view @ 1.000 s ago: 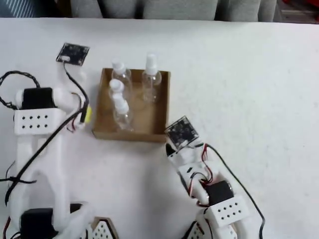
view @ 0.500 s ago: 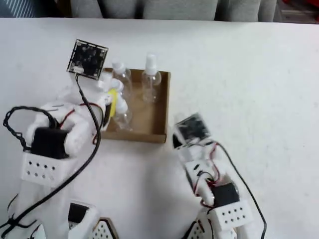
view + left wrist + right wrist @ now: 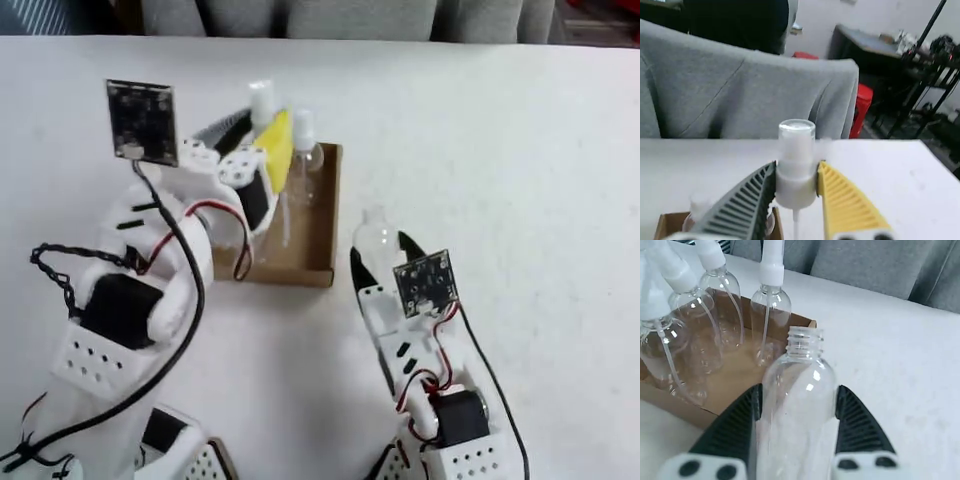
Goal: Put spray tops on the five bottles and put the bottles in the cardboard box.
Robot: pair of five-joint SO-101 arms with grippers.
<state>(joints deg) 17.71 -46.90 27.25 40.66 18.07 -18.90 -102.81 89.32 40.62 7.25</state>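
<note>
My left gripper [image 3: 796, 172] is shut on a white spray top [image 3: 796, 145], held upright between the grey and yellow fingers. In the high view that gripper [image 3: 262, 120] hangs over the far side of the cardboard box [image 3: 326, 215], with the spray top [image 3: 262, 97] at its tip. My right gripper [image 3: 797, 395] is shut on a clear bottle [image 3: 797, 380] with a bare threaded neck. Seen from above, this bottle [image 3: 373, 232] stands upright just right of the box, in the right gripper [image 3: 382, 250]. Several capped bottles [image 3: 771, 305] stand inside the box [image 3: 740, 372].
The left arm's body [image 3: 150, 270] covers the box's left half from above. One capped bottle [image 3: 305, 150] shows in the box's far right corner. The white table [image 3: 520, 170] is bare to the right. Grey chair backs [image 3: 740, 95] stand beyond the far edge.
The left arm has swung from left of the box to above it, carrying the spray top up. The right gripper has shifted right and forward, and its bottle has come into sight.
</note>
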